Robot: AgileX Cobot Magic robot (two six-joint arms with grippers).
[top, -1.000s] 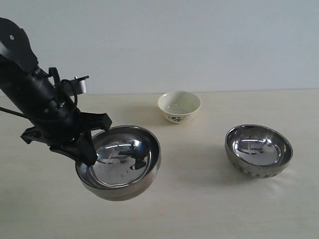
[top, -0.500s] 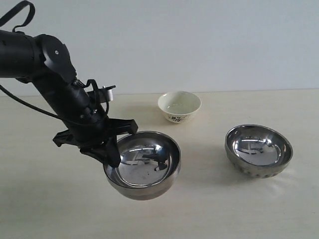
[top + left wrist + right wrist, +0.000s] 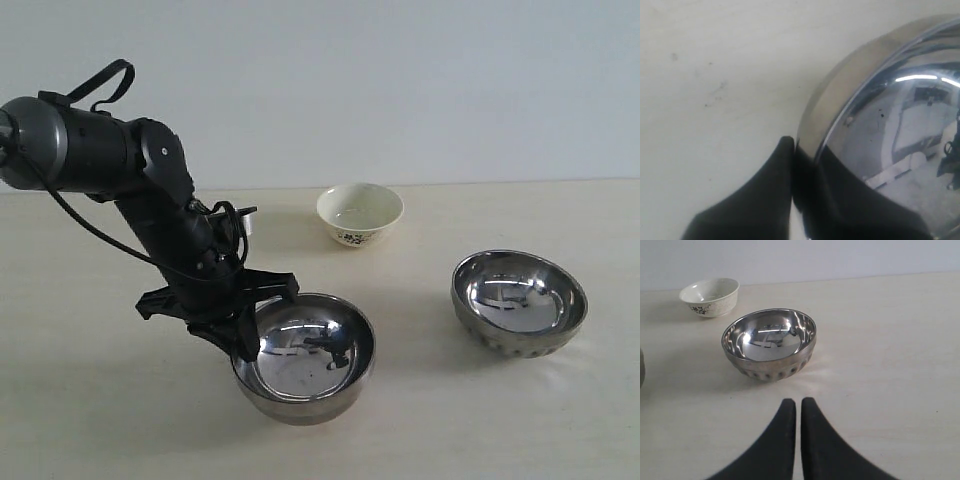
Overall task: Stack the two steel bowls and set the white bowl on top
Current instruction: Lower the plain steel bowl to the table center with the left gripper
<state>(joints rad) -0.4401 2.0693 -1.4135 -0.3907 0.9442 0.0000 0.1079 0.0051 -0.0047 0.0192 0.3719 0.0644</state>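
Steel bowl (image 3: 303, 358), the smooth one, shows at front left on my screen, pinched at its rim by the left gripper (image 3: 245, 335). One finger is inside the bowl and one outside, clamped tight on the wall. The bowl leans slightly, and I cannot tell whether its base touches the table (image 3: 450, 420) or hangs just above it. The ribbed steel bowl (image 3: 518, 303) stands upright on the right, well apart from the smooth one. The white bowl (image 3: 360, 213) stands upright farther back, between the two, with a dark pattern on its side. My right gripper (image 3: 798, 405) is closed on nothing, fingertips together, well above the table, pointing toward the ribbed steel bowl but apart from it.
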